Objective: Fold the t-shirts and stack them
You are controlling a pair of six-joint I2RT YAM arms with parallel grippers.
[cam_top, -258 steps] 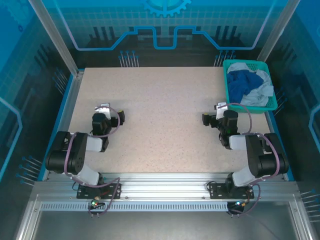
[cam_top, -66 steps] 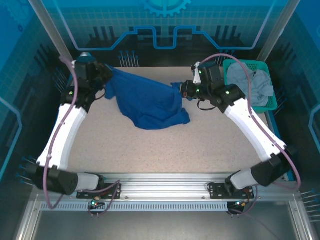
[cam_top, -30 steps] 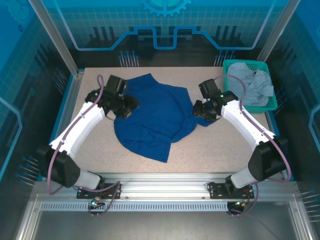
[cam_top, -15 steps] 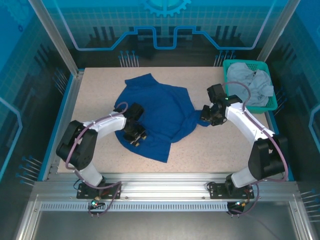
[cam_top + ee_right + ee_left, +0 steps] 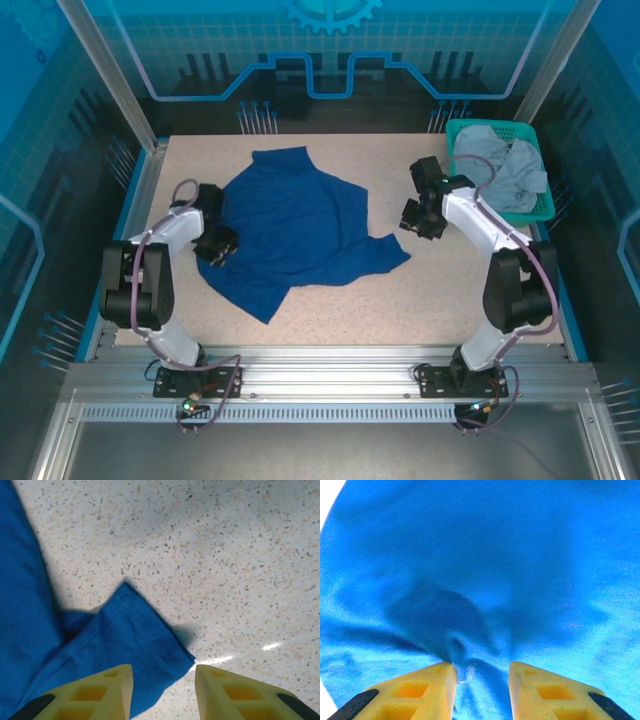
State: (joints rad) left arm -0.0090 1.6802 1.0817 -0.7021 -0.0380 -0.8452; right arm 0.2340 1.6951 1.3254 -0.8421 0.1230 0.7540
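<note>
Both pairs gape: left gripper [image 5: 482, 672] over puckered blue t-shirt [image 5: 485, 565], right gripper [image 5: 164, 677] above its sleeve [image 5: 135, 630] on speckled table [image 5: 225, 555]; overhead, grey t-shirt [image 5: 505, 170] lies in teal basket [image 5: 497, 126].

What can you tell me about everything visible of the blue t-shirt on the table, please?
The blue t-shirt is soft royal-blue cloth, lying spread but rumpled on the speckled table, not yet folded. No print shows on its upward face. A hemmed corner juts right, lying flat. The left gripper is open over its left edge, a pucker of cloth between the fingers; the right gripper is open by that corner.
</note>
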